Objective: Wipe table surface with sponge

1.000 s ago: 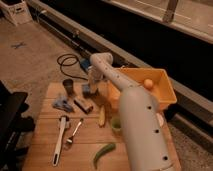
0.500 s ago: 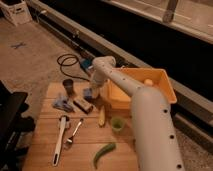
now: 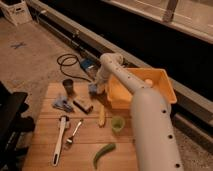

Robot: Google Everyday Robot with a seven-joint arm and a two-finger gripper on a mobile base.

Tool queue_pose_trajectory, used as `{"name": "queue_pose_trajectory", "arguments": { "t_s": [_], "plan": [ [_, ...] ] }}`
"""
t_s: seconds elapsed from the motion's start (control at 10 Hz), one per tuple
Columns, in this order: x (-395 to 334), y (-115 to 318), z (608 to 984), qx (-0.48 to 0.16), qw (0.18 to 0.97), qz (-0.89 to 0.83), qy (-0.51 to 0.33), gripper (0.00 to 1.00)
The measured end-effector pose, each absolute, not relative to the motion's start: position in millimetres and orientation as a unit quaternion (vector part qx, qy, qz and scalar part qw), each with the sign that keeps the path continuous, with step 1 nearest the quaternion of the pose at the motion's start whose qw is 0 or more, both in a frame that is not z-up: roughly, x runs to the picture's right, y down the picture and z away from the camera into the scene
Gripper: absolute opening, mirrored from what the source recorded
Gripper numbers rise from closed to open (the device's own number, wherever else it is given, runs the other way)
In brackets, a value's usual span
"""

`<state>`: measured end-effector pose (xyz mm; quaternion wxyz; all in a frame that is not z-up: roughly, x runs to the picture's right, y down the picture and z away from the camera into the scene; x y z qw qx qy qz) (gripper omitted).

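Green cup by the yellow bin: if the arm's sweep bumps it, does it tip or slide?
The green cup looks small, thin-walled and upright, so it is probably light and would slide on the wooden table before tipping. Once tipped, its round body would likely roll. The pincer sits farther back, near the yellow bin, apart from the cup.

Gripper (image 3: 95,89) at table (image 3: 45,145) far edge, left of bin (image 3: 160,82), right of cup (image 3: 68,85).

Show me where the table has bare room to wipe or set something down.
Freest: the near strip of the table between brush and green pepper. Crowded: the far half, where cup, block, banana and bin ring the gripper.
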<state>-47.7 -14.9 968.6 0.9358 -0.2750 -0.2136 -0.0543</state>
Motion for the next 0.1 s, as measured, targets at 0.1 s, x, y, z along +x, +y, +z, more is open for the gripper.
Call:
{"name": "queue_pose_trajectory", "arguments": {
  "t_s": [0.1],
  "plan": [
    [-52.5, -15.4, 968.4, -0.276, 0.935, -0.056, -0.217, 0.0]
  ]
}}
